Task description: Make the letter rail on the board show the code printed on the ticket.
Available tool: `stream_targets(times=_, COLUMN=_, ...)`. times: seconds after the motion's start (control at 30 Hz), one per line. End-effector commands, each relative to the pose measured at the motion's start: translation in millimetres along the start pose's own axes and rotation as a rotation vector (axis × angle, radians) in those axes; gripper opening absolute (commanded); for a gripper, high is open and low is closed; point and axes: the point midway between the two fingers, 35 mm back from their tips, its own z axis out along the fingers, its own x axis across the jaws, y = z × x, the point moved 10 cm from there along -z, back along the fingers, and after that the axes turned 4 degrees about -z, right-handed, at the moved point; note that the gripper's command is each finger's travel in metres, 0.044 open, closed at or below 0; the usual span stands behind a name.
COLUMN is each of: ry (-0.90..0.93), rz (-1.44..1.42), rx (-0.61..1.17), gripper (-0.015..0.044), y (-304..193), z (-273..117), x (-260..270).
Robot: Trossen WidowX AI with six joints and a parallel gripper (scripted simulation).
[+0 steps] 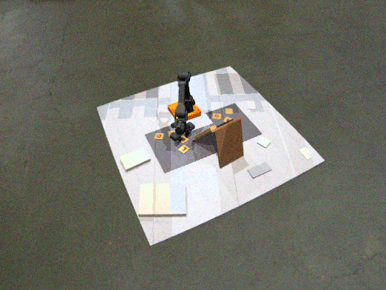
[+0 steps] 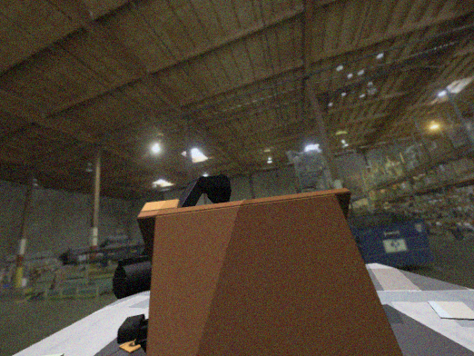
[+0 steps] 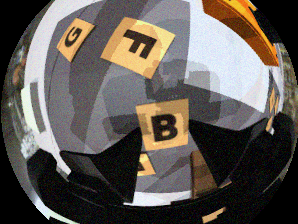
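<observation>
My gripper [image 1: 181, 138] [image 3: 164, 127] is open above the B tile [image 3: 162, 131], low over the left dark mat [image 1: 168, 160]. The F tile [image 3: 140, 46] and the G tile [image 3: 75, 39] [image 1: 159, 136] lie on that mat; another tile [image 1: 183, 149] [image 3: 146, 164] lies nearer the front, its letter partly hidden in the wrist view. The brown board [image 1: 230, 144] [image 2: 272, 272] stands to the right, seen from behind. A light wooden block [image 1: 213, 128] [image 2: 161, 205] shows at its top left. The ticket's code and the rail's letters cannot be read.
More tiles [image 1: 217, 116] [image 1: 229, 111] lie on the right dark mat [image 1: 251, 129], behind the board. An orange block [image 1: 194, 115] [image 3: 245, 25] is at the arm's base. Flat pads [image 1: 135, 159] [image 1: 163, 200], a grey slab [image 1: 259, 170] and small cards [image 1: 264, 141] [image 1: 305, 152] lie around.
</observation>
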Motion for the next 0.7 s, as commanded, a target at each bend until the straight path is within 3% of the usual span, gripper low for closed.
stream_targets(times=0.0, ry=0.005, rz=0.004, rx=0.0, gripper=0.0024, y=-0.1, z=-3.1, x=-0.2)
stream_targets(times=0.03, ry=0.005, rz=0.004, rx=0.0, gripper=0.0, y=0.0, z=-3.5, x=-0.5)
stream_targets(times=0.67, ry=0.004, rz=0.004, rx=0.0, gripper=0.0, y=0.7, z=-11.3, x=-3.9)
